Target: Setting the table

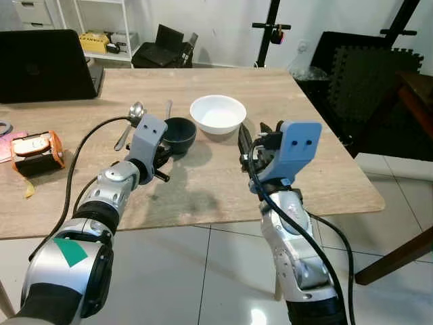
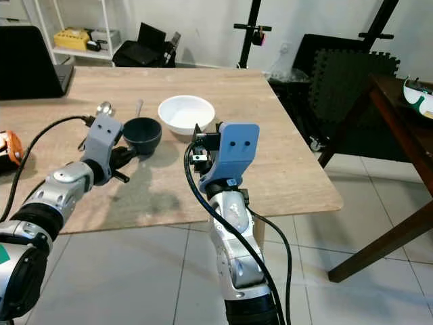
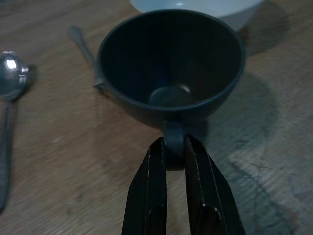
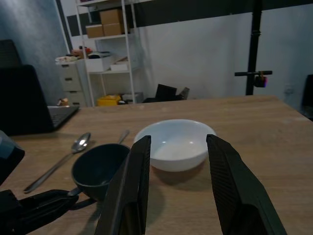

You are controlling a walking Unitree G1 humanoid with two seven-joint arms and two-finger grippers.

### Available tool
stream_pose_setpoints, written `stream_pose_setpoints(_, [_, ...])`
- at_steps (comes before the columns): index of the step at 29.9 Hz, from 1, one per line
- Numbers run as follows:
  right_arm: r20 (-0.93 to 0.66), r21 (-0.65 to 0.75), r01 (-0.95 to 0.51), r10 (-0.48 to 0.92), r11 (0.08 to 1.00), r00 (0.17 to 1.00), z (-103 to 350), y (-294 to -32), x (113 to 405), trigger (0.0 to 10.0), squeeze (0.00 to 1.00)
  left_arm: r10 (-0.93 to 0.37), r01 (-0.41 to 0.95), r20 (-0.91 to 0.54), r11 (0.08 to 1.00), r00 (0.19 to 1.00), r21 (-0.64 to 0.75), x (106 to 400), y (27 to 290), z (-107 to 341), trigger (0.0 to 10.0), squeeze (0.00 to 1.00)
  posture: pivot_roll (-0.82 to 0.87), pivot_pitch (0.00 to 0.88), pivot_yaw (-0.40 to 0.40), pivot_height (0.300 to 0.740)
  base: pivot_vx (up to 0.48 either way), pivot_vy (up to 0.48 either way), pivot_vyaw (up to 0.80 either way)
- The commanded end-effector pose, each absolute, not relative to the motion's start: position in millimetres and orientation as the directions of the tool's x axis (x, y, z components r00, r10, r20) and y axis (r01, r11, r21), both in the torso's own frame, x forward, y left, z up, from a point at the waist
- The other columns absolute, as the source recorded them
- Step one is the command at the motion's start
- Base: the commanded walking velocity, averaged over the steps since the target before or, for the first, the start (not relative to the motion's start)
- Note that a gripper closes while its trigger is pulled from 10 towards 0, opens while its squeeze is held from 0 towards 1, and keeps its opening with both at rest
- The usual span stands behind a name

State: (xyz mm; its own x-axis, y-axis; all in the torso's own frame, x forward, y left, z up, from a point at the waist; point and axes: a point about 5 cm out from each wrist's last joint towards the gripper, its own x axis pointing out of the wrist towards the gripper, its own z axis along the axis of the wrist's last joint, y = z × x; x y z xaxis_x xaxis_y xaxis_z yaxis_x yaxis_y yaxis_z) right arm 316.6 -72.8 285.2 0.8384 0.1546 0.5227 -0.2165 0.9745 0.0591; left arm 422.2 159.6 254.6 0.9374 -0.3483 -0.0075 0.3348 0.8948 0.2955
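The left end effector (image 3: 173, 156) pinches the handle of a dark cup (image 1: 179, 133) on the wooden surface (image 1: 318, 169).

There is bare wood between the cup and the near edge, and more out to the right edge. The cup is dark blue-grey, round and sits upright with nothing in it. Its small handle points back at the robot. A white bowl (image 1: 218, 114) sits just beside it, and two spoons (image 1: 130, 122) lie close on its other side. The right end effector (image 4: 176, 188) hovers with fingers wide apart, holding nothing, facing the bowl.
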Motion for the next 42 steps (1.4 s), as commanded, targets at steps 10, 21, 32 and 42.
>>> stream_pose_setpoints(10, [0.516,0.068,-0.187,0.126,0.98,0.847,284,-79,314,10.0,0.0,-0.34,0.327,-0.006,0.901,0.941,0.284,424,156,259,10.0,0.0,-0.05,0.245,0.061,0.74,0.0,0.0,0.0])
stream_pose_setpoints(21, [0.509,0.075,-0.172,0.11,0.982,0.853,282,-81,310,10.0,0.0,-0.46,0.394,0.156,0.86,0.874,0.324,422,141,324,10.0,0.0,-0.04,0.256,0.077,0.74,0.0,0.0,0.0])
stream_pose_setpoints(32, [0.515,0.081,-0.167,0.102,0.983,0.851,287,-79,307,10.0,0.0,-0.591,0.515,0.161,0.784,0.791,0.347,417,68,337,10.0,0.0,-0.07,0.295,0.095,0.74,0.0,0.0,0.0])
stream_pose_setpoints(42, [0.574,-0.029,0.048,-0.023,0.998,0.819,300,-112,287,10.0,0.0,-0.607,0.561,0.118,0.78,0.786,0.276,414,37,317,10.0,0.0,-0.17,0.332,0.134,0.74,0.0,0.0,0.0])
